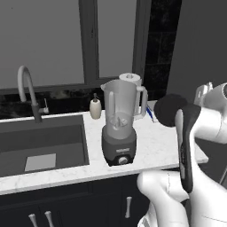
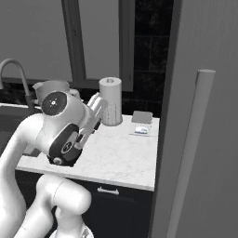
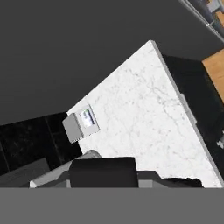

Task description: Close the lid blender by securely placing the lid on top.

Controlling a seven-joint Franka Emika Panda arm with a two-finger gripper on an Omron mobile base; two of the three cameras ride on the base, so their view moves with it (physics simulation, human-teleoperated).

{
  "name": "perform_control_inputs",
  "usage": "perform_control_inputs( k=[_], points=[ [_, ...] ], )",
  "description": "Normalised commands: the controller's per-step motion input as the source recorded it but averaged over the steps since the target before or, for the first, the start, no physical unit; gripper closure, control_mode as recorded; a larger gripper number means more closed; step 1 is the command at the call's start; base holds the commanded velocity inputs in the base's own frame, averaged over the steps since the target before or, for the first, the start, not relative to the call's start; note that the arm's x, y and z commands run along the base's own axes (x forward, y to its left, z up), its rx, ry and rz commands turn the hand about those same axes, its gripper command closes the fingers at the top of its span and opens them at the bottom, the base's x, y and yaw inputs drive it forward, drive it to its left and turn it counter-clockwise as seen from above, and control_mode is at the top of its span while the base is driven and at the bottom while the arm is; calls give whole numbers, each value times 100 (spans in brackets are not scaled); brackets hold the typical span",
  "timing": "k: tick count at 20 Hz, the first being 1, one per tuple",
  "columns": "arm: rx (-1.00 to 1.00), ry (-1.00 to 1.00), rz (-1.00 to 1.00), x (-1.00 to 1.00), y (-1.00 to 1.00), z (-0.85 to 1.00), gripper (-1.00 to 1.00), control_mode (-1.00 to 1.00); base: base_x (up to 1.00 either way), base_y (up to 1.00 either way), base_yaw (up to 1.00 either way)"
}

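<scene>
On the marble counter (image 1: 159, 146), a sink (image 1: 42, 148) and faucet (image 1: 26, 91) sit at left, then a soap bottle (image 1: 95, 107) and the open-topped blender (image 1: 119, 124). At right, raised above the counter, the closed gripper (image 3: 103, 171) grips the black lid (image 3: 103, 172); a paper towel roll (image 2: 111, 108) stands behind.

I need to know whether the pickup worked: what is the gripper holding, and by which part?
The gripper is shut on the lid, a black disc raised above the counter; which part it pinches cannot be told.
</scene>
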Motion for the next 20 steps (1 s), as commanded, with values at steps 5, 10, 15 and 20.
perform_control_inputs(
  k=[5, 10, 15, 20],
  points=[
    [0, -36, -3, -49, 22, 99, 100, -100, 0, 0, 0],
    [0, -36, -4, -47, 26, 100, 100, -100, 0, 0, 0],
    [0, -30, -3, -41, 35, 94, 100, -100, 0, 0, 0],
    [0, -22, -3, -28, 43, 91, 100, -100, 0, 0, 0]
  ],
)
